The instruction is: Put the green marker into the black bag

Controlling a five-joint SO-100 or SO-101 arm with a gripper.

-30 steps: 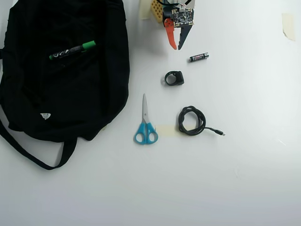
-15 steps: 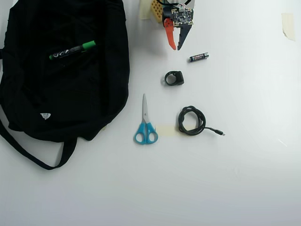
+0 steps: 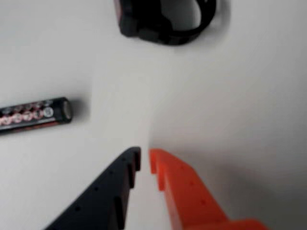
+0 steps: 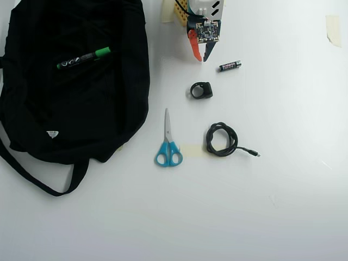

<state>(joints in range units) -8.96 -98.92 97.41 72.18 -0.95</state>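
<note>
In the overhead view, the black bag [image 4: 76, 92] filled the far left, well apart from the gripper [image 4: 201, 58], and the green marker [image 4: 84, 58] lay on top of its fabric, tilted, cap toward the gripper. The blue scissors [image 4: 168, 145] lay below and left of the gripper, with bare table between. The gripper sat near the top edge, its orange and black fingers nearly pressed together around nothing, a thin slit showing between the tips in the wrist view [image 3: 144, 160]. Just below it sat a small black ring-shaped object [image 4: 201, 90]; just right, the battery [image 4: 230, 66]; farther down, a coiled black cable [image 4: 222, 140]. Right of these the table lay open.
</note>
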